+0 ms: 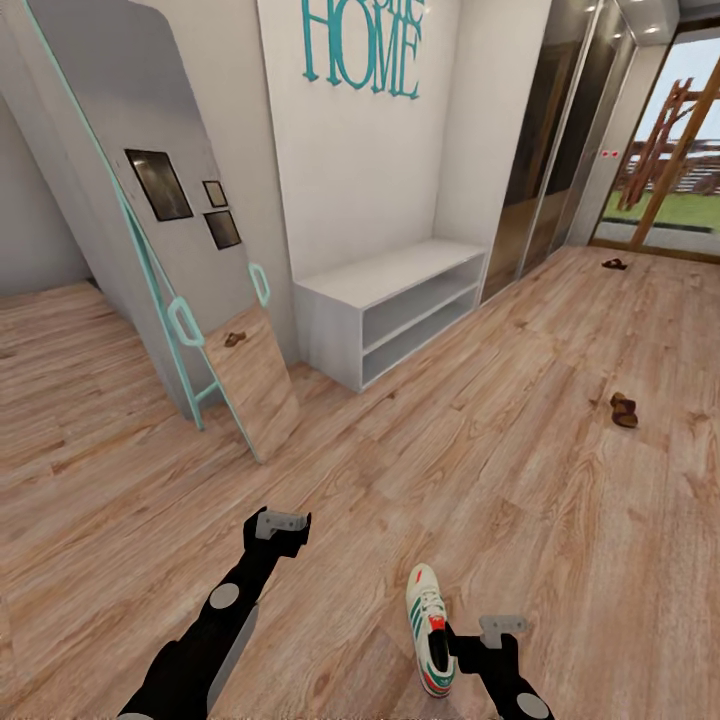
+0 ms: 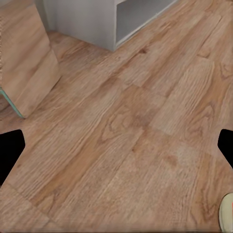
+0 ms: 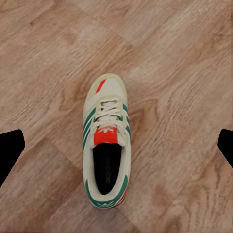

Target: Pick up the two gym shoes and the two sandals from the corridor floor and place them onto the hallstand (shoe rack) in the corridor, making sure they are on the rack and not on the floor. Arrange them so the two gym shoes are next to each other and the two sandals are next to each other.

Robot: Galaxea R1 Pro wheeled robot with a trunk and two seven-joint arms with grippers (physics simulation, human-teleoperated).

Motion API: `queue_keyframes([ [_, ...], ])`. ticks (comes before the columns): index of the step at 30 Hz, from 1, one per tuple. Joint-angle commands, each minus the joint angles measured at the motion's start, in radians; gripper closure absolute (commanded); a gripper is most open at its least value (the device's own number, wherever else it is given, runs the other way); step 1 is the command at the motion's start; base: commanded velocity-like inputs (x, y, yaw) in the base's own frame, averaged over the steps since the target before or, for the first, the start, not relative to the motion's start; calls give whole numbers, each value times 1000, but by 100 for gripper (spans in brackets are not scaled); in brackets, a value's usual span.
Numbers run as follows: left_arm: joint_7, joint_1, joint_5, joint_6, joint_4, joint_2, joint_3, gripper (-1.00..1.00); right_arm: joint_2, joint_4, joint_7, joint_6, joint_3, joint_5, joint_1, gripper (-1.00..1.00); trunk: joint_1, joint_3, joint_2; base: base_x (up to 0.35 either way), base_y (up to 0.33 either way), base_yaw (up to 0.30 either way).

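Nearest the head camera, a cream-white lace-up gym shoe with green side stripes and a red-orange tongue tag [image 1: 430, 628] lies on the light-brown wood-plank corridor floor [image 1: 520, 470], just beside the right gripper [image 1: 497, 634], whose black fingers [image 3: 10, 150] are spread wide above it and hold nothing. The left gripper [image 1: 281, 527] hovers likewise wide open and empty over bare planks. Farther off stand the long low white-grey hallstand with two open shelves [image 1: 388, 308] against the wall, one small brown sandal [image 1: 623, 409] well to its right, and another [image 1: 614, 264] near the glass doorway [image 1: 668, 150].

home hallway, shoe rack [image 1: 385, 300], "home" wall lettering [image 1: 360, 45]
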Motion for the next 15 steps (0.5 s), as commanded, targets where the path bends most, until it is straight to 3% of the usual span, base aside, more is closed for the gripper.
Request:
queue_keyframes([
  [1, 1, -1, 3, -3, 1, 0, -1, -100, 0, 1, 1, -3, 0, -1, 0, -100, 4, -6, -8, 0, 0, 106],
  [15, 1, -1, 3, -3, 1, 0, -1, -100, 0, 1, 1, -3, 0, 0, 0, -100, 57, -72, -106, 0, 0, 120],
])
